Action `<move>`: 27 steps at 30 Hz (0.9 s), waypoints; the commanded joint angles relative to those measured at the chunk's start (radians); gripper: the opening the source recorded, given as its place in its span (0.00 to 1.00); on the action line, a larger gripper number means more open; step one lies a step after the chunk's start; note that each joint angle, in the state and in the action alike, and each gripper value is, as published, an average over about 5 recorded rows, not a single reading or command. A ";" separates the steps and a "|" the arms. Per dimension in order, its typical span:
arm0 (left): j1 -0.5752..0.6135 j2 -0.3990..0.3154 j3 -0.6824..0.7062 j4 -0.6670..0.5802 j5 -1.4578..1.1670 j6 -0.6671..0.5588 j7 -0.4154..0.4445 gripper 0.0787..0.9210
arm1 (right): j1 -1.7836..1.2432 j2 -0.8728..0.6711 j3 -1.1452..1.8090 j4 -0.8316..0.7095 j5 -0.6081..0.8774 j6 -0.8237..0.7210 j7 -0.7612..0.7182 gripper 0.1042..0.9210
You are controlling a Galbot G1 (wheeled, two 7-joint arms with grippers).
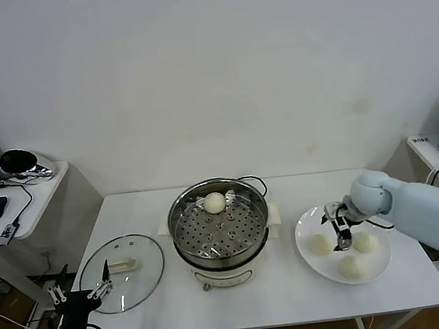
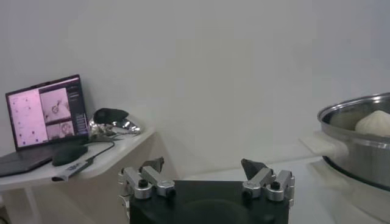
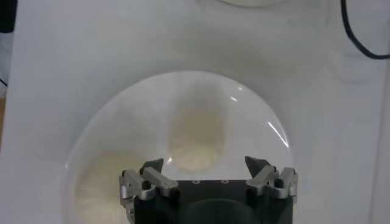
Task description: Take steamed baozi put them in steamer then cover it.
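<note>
Stainless steamer sits mid-table w/ one baozi already on its perforated tray at about 12 o'clock; three more wait on the white plate at the steamer's 3 o'clock. My right gripper hovers over that plate, claw released, nothing in it, fingers splayed wide in the wrist cam w/ one bun lying between them, further down. Step in hand, as I judge it: pick the next bun. To do it well I'd drop straight down, centre the bun between the pads, close soft so it doesn't squash, and keep clear of the neighbour bun just beside. Left gripper is parked off the table's near-left corner, claw also released, near the glass cover lying flat at the steamer's 9 o'clock. Brands/writing: none I can read; the laptop screen on the side desk is too small to make out.
</note>
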 commanded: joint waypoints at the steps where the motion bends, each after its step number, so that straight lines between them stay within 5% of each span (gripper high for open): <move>1: 0.001 0.001 -0.005 0.001 0.000 -0.001 0.000 0.88 | -0.055 0.050 0.040 -0.047 -0.022 0.000 0.004 0.88; 19: -0.003 -0.002 -0.004 0.003 0.000 -0.002 0.000 0.88 | -0.045 0.049 0.043 -0.054 -0.045 0.004 -0.024 0.65; 27: -0.005 0.001 -0.001 -0.001 -0.001 0.000 0.001 0.88 | 0.168 -0.038 -0.024 0.036 0.047 -0.012 -0.079 0.63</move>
